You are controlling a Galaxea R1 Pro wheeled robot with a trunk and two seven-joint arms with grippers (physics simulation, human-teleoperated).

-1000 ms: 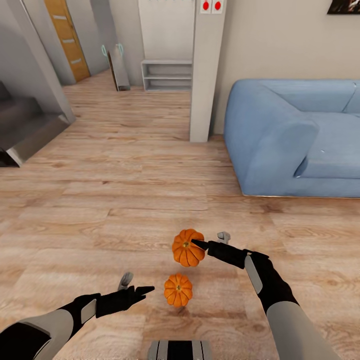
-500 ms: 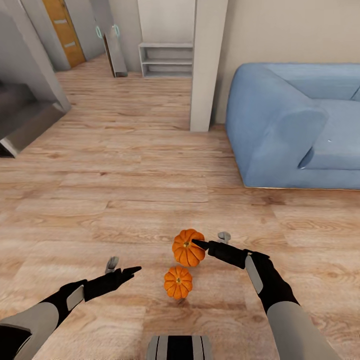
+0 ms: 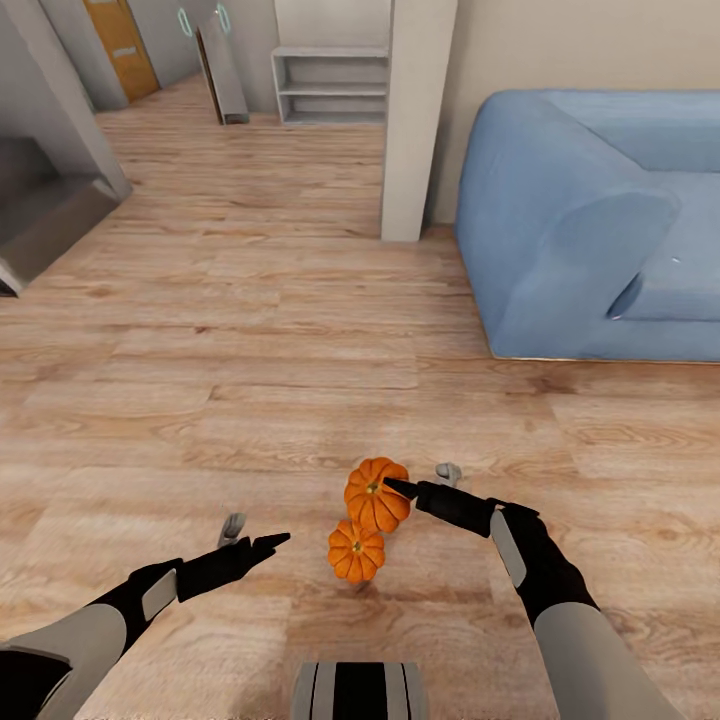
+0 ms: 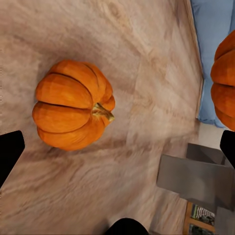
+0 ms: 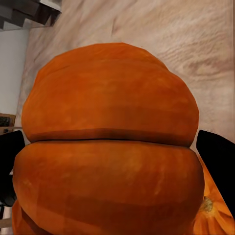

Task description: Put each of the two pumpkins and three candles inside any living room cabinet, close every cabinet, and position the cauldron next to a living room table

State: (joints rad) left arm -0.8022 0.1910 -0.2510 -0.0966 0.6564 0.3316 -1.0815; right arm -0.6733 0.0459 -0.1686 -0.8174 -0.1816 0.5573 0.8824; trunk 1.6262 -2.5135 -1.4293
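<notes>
Two ribbed orange pumpkins (image 3: 377, 495) (image 3: 355, 552) are showing darker grooves and brownish stems against the light tan wood-grain plank floor (image 3: 250, 380). A soft pale-blue sofa (image 3: 590, 220) is sitting by a beige wall; the black gripper (image 3: 402, 489) is capping a grey forearm.

right gripper (image 3: 402, 490) was clamped on a pumpkin (image 3: 375, 495), arm bent inward; left gripper (image 3: 262, 540) hung spread wide, empty, pointing toward it.

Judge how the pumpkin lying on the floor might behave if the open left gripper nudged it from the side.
The floor pumpkin is rounded and sits upright, stem up, so it would probably roll or rock. Its ribbed skin looks hard, so likely no denting. The smooth wood floor may let it slide away from the left gripper.
</notes>
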